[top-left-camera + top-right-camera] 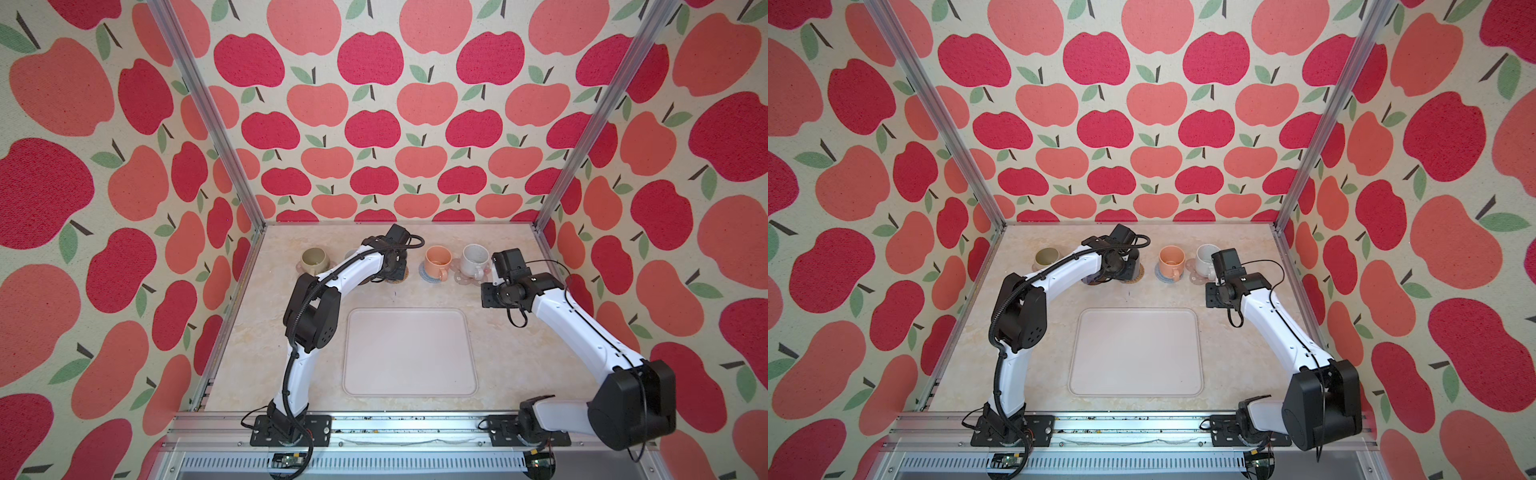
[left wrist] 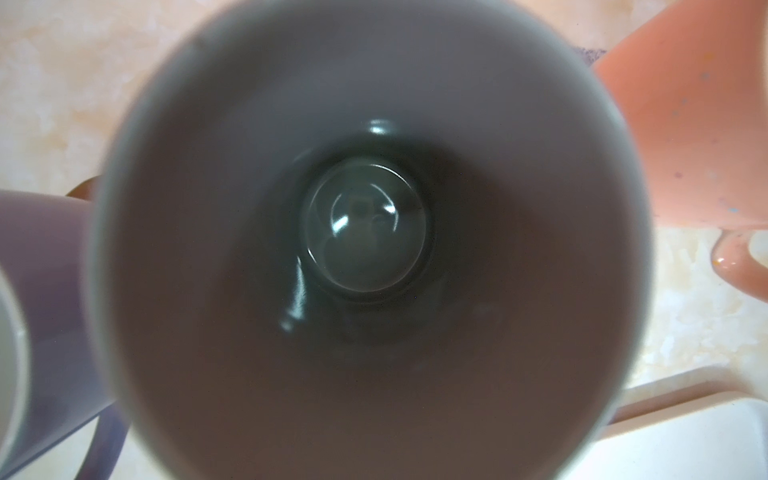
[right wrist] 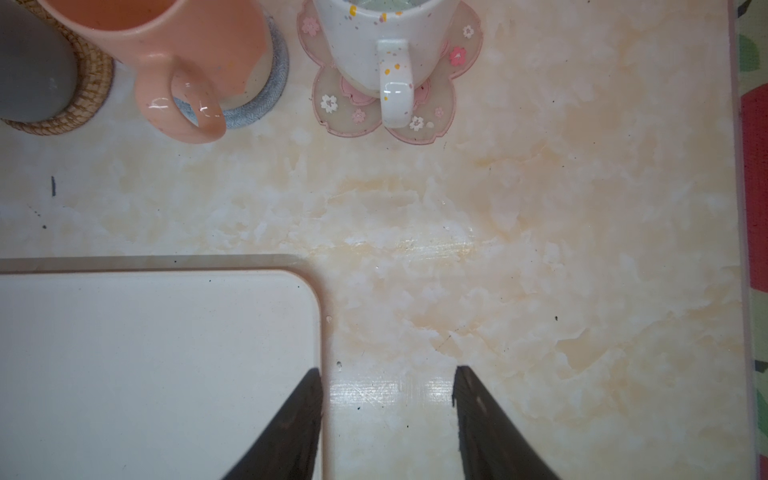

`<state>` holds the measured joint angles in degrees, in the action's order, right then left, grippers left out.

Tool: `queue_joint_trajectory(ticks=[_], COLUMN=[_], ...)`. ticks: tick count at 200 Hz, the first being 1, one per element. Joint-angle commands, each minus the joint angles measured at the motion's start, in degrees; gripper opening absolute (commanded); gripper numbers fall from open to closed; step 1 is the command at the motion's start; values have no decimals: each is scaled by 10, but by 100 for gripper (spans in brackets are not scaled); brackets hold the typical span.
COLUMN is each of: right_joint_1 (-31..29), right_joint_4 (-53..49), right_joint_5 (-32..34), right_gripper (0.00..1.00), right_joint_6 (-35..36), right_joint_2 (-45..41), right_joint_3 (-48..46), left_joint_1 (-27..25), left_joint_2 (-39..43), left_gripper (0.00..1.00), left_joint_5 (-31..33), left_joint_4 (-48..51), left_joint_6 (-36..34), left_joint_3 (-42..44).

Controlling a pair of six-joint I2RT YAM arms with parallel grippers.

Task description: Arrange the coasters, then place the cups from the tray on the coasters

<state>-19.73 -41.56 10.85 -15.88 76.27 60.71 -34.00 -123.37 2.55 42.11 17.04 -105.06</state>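
Note:
The dark grey cup (image 3: 33, 70) stands on the tan rattan coaster (image 3: 91, 91). My left gripper (image 1: 392, 272) is down on it; the cup's inside (image 2: 365, 232) fills the left wrist view and hides the fingers. Beside it are the lavender cup (image 2: 45, 291), the peach cup (image 1: 437, 258) on the grey-blue coaster (image 3: 274, 83), and the white speckled cup (image 1: 473, 257) on a pink flower coaster (image 3: 440, 83). The beige-olive cup (image 1: 313, 258) sits far left. The tray (image 1: 409, 353) holds nothing. My right gripper (image 3: 386, 374) hangs open over the tray's corner, empty.
The cups form one row along the back of the marble tabletop (image 1: 511, 345). Apple-patterned walls and metal frame posts (image 1: 540, 226) close in three sides. The right wall lies close to the right arm's elbow (image 1: 631, 403).

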Motion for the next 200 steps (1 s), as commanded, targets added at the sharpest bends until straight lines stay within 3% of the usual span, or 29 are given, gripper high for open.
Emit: queue_joint_trajectory(ticks=[1,44,93,154,200], right_joint_1=[3,3,3,3,7], right_joint_4=[-2,-15,-13,44,139], right_joint_5=[-11,-27,-42,-47,-2], right_gripper=[54,54,54,54,59], right_joint_6=[6,7,-6,22,71], right_joint_2=[6,23,26,6,-38], right_joint_3=[19,43,43,7,-47], left_joint_1=[0,0,1,1,6], left_joint_2=[-3,-4,4,43,165], left_gripper=[0,0,33,40,52], left_joint_5=[21,20,9,33,91], left_joint_4=[-29,-33,-29,-18,-48], left_joint_6=[2,8,16,8,-25], left_joint_3=[-32,-31,-9,-3,84])
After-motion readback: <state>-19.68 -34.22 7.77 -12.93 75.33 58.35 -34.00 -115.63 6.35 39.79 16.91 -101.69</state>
